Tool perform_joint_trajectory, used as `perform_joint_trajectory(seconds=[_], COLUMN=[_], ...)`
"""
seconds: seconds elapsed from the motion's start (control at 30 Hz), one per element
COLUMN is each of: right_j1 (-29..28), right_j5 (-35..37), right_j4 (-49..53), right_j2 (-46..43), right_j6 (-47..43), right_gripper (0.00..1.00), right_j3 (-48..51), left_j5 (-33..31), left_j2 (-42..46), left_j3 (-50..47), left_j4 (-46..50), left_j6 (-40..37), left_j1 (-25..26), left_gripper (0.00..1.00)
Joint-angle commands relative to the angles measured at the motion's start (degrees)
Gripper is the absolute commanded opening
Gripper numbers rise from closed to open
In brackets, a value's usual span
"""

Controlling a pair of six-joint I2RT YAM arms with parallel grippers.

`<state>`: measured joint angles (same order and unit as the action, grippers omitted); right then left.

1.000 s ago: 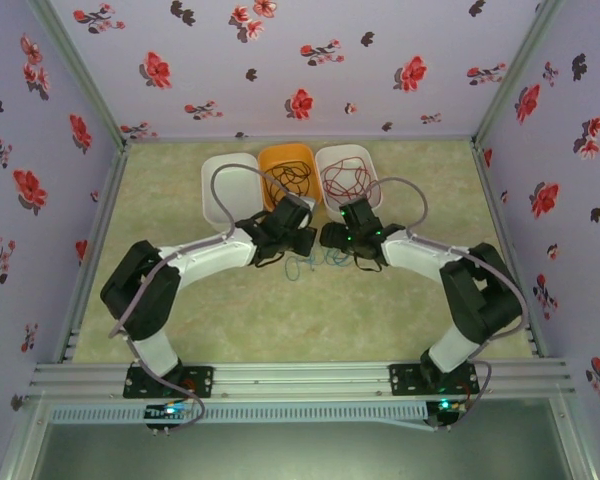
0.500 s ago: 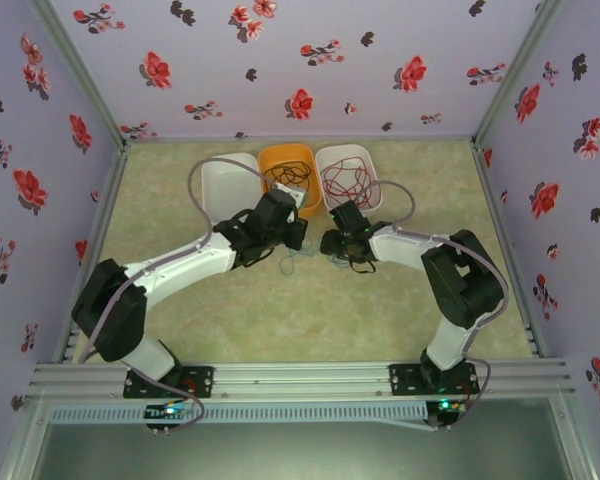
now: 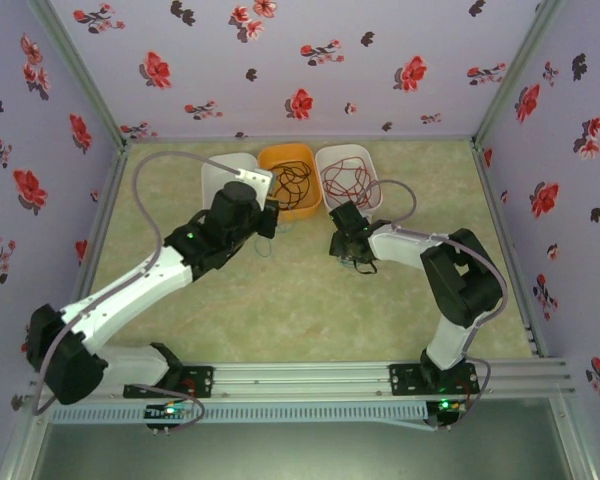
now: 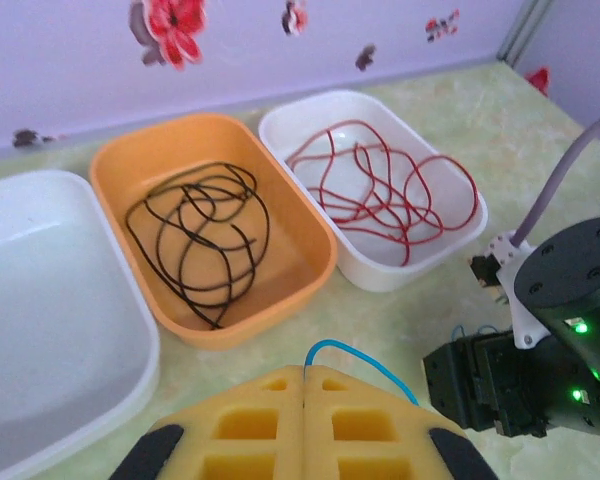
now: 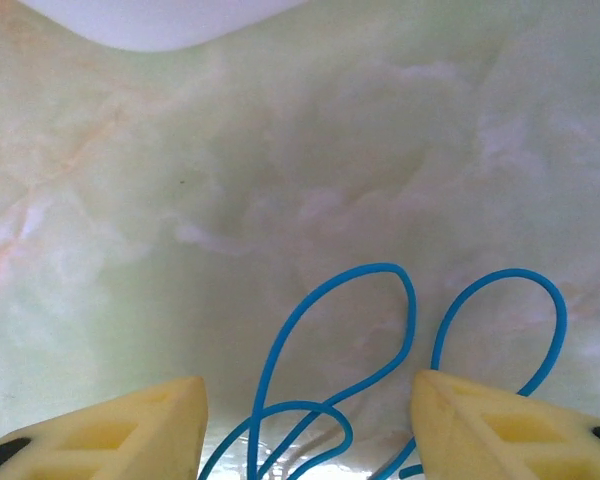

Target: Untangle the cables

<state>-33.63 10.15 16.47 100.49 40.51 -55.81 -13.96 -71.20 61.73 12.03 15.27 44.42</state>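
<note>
Left jaws pinch the blue cable [image 5: 414, 308]; right jaws gape downward astride its loops.

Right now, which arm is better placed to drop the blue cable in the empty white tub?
Left. Its claw is shut on the blue cable, beside the empty white tub. The right claw hangs open over the cable's loops, farther from that tub.

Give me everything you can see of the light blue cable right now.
The light blue cable is a thin, glossy, plastic-looking wire curled into loose loops. One stretch is pinched in the shut left gripper and arcs out from between its yellow fingers. Other loops lie on the pale green marbled table, between the open fingers of the right gripper; whether those fingers touch it is unclear.
</note>
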Motion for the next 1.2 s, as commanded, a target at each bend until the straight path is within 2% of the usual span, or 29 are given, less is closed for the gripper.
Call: perform_joint_trajectory(seconds=[0.0, 0.33, 0.57, 0.87, 1.03, 1.17], right_j1=[0.74, 1.20, 1.11, -0.22, -2.72, -5.95], right_j5=[3.76, 4.17, -1.02, -13.37, -18.91, -20.65], right_j4=[5.81, 7.26, 2.03, -14.28, -24.79, -27.38], right_j2=[-0.93, -4.98, -12.88, -23.07, -23.22, -20.87], right_j6=[-0.57, -0.84, -3.72, -9.06, -11.22, -13.85], right_gripper=[0.58, 0.59, 0.67, 0.73, 0.76, 0.76], right_j3=[1.09, 1.19, 2.35, 4.55, 5.02, 2.15], left_j5=[-2.68, -2.36, 3.44, 10.72, 13.38, 14.72], left_j2=[3.33, 6.96, 4.87, 2.32, 1.58, 0.93], left_j3=[-1.57, -1.28, 1.44, 3.65, 4.16, 4.89], left_j4=[0.37, 1.64, 5.17, 6.72, 5.52, 5.27], left_j6=[-1.96, -1.16, 0.53, 2.22, 3.27, 3.76], left_j1=[-1.13, -3.71, -5.96, -8.34, -9.09, -9.27], left_gripper=[0.00, 0.00, 0.00, 0.00, 0.00, 0.00])
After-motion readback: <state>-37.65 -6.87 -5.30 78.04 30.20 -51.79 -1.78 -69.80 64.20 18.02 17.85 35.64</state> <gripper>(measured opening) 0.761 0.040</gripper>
